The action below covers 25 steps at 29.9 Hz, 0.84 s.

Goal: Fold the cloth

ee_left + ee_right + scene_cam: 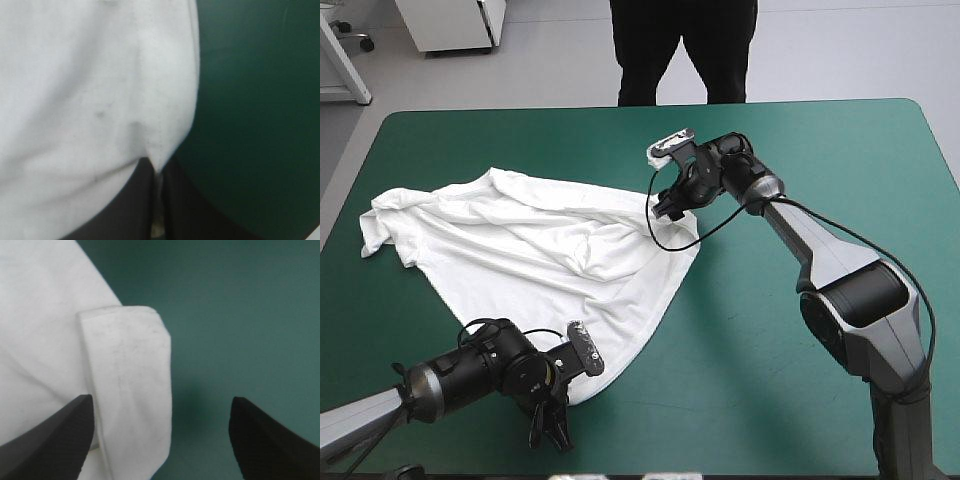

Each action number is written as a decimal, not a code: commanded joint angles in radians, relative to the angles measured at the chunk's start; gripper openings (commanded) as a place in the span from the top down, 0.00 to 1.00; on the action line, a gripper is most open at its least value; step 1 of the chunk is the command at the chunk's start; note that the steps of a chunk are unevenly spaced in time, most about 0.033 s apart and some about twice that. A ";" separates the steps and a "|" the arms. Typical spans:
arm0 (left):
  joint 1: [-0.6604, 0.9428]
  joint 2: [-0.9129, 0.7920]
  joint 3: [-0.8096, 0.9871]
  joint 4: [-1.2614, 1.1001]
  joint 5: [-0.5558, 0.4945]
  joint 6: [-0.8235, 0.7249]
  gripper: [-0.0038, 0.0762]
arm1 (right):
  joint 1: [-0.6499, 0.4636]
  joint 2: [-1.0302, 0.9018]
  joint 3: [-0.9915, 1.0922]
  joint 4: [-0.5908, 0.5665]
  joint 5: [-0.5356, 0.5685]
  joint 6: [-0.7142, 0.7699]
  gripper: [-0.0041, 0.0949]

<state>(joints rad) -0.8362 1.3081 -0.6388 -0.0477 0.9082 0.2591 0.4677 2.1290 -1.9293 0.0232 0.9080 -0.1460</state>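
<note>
White short-sleeved T-shirt point(530, 250) lies spread left of centre on the teal-green cover point(800, 150), your left gripper point(156, 170) pinches its near corner, so lower the wide-open, empty right gripper point(161, 402) around the folded-over far corner before you close.

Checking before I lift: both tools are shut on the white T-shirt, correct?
No. Only the left tool is shut on the T-shirt; the right tool is open above a folded corner, as the right wrist view shows.

The T-shirt point(540, 250) lies on the bench point(800, 180), left of its middle. The left hand point(550, 430) sits at its near corner, the right hand point(670, 205) over its far right corner.
</note>
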 commanded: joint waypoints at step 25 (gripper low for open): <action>-0.011 0.057 0.049 -0.175 -0.084 -0.038 0.96 | -0.039 0.077 -0.049 0.246 0.058 -0.103 0.98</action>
<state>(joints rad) -0.8362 1.3088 -0.6388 -0.0448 0.9052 0.2433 0.4273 2.2471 -1.9636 0.2327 0.9289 -0.2395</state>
